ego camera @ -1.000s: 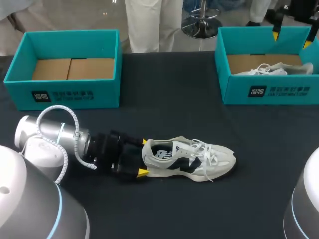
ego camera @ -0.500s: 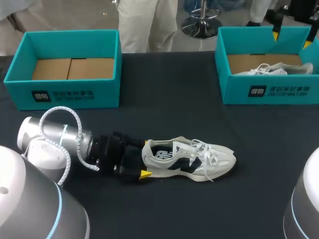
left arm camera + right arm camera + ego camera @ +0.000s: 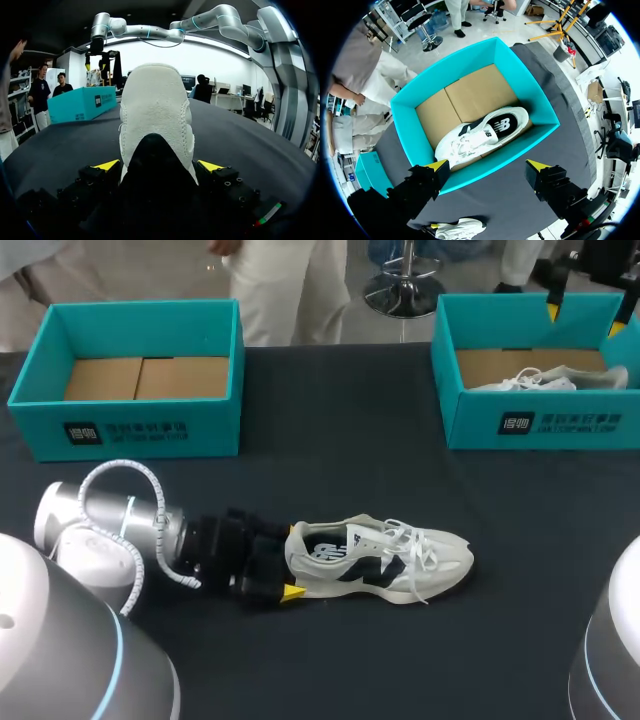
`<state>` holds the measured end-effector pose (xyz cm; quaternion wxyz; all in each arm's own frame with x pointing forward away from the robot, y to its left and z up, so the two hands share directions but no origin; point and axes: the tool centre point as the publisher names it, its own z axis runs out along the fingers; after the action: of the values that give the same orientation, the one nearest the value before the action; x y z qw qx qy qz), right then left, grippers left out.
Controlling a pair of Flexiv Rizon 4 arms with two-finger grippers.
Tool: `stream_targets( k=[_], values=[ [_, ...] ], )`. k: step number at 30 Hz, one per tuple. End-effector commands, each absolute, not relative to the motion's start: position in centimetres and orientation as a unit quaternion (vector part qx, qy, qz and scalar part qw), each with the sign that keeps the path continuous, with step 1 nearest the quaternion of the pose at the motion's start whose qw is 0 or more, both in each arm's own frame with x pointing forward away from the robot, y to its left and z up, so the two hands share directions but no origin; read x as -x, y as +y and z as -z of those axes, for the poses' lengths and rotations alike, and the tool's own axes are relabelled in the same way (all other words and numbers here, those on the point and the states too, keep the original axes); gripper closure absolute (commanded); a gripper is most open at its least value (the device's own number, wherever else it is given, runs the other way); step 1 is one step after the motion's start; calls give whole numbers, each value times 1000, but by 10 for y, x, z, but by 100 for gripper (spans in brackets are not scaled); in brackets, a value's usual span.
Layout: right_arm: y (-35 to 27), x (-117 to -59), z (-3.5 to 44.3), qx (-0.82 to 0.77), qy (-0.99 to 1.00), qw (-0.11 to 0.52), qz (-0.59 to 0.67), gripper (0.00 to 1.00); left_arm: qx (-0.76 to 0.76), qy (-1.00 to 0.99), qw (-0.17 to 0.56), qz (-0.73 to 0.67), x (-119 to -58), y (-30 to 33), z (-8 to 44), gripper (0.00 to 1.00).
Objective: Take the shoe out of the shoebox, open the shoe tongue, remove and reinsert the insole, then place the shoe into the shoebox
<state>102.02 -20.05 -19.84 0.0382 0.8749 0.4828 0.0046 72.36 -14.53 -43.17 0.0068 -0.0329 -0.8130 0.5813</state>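
Low on dark table [image 3: 330,420], left end effector [image 3: 159,166] clasping shoe [image 3: 385,560], right end effector [image 3: 489,166] agape.

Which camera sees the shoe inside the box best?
The right wrist view: it looks straight down into the teal box, so the whole boxed shoe shows. The head view catches only its top over the wall. The left wrist view shows just the box's outside.

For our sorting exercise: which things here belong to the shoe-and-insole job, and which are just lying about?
Belong to the job, most likely:
shoe on the table
left gripper at its heel
empty box

Just lying about, it seems:
second shoe
right box that holds it
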Motion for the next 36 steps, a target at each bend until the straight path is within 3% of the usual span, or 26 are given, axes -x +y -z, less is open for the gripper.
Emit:
stream_targets(
  k=[1,11,12,13,36],
  values=[
    [-201,-1019,198,-875,483,38,-6,0,25,-813,3,-582,-721,-149,437,0],
    [-201,-1019,198,-875,483,38,-6,0,21,-814,0,-580,-722,-152,439,0],
    [-201,-1019,198,-875,483,38,-6,0,18,-816,-8,-578,-723,-152,439,18],
    [-201,-1019,198,-875,483,38,-6,0,17,-814,-5,-580,-723,-151,439,100],
    [-201,-1019,198,-875,483,38,-6,0,18,-816,-5,-578,-724,-150,440,100]
  ],
)
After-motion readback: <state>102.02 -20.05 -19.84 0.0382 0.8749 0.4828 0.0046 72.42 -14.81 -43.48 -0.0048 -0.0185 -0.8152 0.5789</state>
